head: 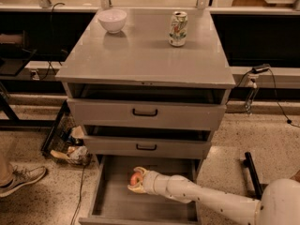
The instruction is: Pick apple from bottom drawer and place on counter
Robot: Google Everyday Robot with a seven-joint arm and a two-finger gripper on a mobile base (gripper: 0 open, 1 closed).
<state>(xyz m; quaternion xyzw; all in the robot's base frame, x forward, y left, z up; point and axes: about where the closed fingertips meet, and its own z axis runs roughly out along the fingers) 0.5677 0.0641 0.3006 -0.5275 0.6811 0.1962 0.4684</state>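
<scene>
The apple (135,177), red with a yellowish patch, is held above the floor of the pulled-out bottom drawer (119,203), near its back middle. My gripper (136,180) reaches into the drawer from the right on a white arm. Its pale fingers (139,171) lie above and below the apple and close on it, low over the drawer floor. The grey counter (145,55) is the cabinet's top, above the two upper drawers, which stand slightly open.
A white bowl (112,20) stands at the counter's back left and a drink can (178,28) at its back right. A person's shoe (23,179) and a wire basket of clutter (65,146) are on the floor to the left. Cables run at the right.
</scene>
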